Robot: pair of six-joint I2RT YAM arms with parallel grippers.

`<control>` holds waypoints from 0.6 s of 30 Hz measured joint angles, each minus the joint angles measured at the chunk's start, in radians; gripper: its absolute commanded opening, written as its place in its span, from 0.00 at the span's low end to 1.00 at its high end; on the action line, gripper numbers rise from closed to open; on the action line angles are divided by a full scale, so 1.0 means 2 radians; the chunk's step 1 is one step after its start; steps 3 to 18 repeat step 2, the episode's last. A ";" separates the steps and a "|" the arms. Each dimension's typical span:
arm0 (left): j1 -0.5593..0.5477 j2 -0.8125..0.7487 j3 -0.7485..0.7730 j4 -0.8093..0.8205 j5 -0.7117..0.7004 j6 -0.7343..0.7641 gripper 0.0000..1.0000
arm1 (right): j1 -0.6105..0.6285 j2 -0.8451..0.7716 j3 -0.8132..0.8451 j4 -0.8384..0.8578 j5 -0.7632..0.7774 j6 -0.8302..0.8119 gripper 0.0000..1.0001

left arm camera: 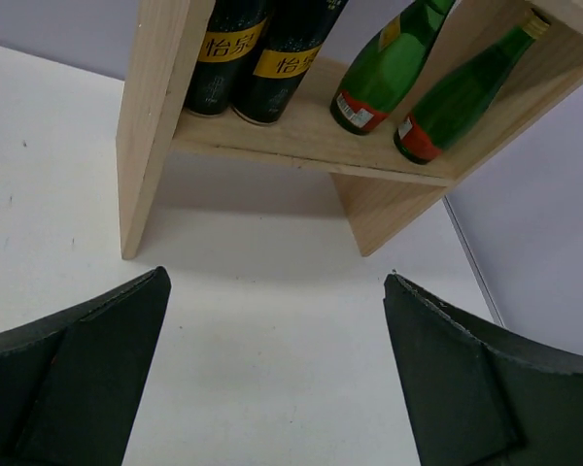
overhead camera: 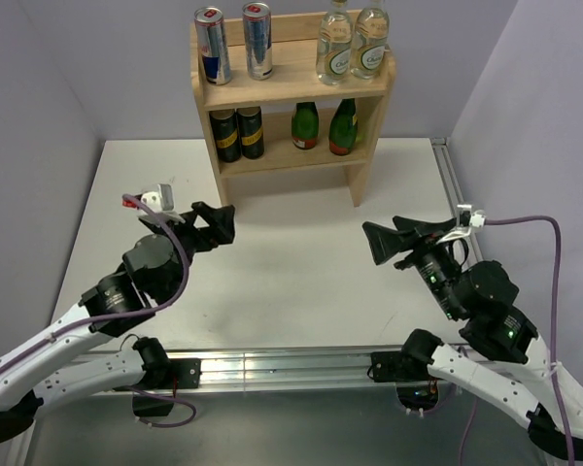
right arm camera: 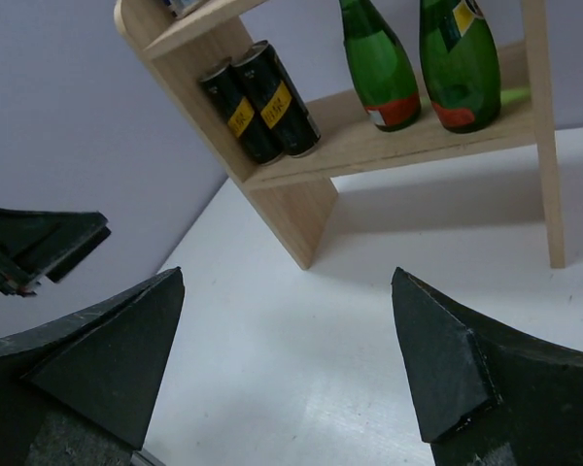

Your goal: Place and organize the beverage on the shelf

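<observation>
- Pale lilac-grey walls (overhead camera: 525, 58) close the room on three sides, meeting in corners on either side of the shelf.
- The white table (overhead camera: 301, 291) is matte and lightly scuffed, with a metal rail (overhead camera: 282, 364) along its 6 o'clock edge.
- The shelf (overhead camera: 293, 85), of light wood, stands at the table's 12 o'clock edge against the back wall.
- The left gripper (overhead camera: 225, 225) hovers over the table at 7 o'clock from the shelf, jaws spread wide with nothing between them.
- The right gripper (overhead camera: 371, 245) hovers at 5 o'clock from the shelf, also wide apart and empty.
- On the top tier stand two clear bottles (overhead camera: 334, 47) at the right and two silver-and-blue cans (overhead camera: 212, 46) at the left.
- On the lower tier stand two green bottles (overhead camera: 304, 124) at the right, the outer one perhaps leaning slightly, and two dark cans (overhead camera: 225, 134) with yellow bands at the left.
</observation>
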 measured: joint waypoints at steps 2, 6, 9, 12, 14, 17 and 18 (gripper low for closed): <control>0.000 0.000 0.005 0.004 0.002 0.006 0.99 | 0.000 0.001 0.000 -0.002 0.002 -0.004 0.95; 0.000 0.000 0.005 0.004 0.002 0.006 0.99 | 0.000 0.001 0.000 -0.002 0.002 -0.004 0.95; 0.000 0.000 0.005 0.004 0.002 0.006 0.99 | 0.000 0.001 0.000 -0.002 0.002 -0.004 0.95; 0.000 0.000 0.005 0.004 0.002 0.006 0.99 | 0.000 0.001 0.000 -0.002 0.002 -0.004 0.95; 0.000 0.000 0.005 0.004 0.002 0.006 0.99 | 0.000 0.001 0.000 -0.002 0.002 -0.004 0.95; 0.000 0.000 0.005 0.004 0.002 0.006 0.99 | 0.000 0.001 0.000 -0.002 0.002 -0.004 0.95; 0.000 0.000 0.005 0.004 0.002 0.006 0.99 | 0.000 0.001 0.000 -0.002 0.002 -0.004 0.95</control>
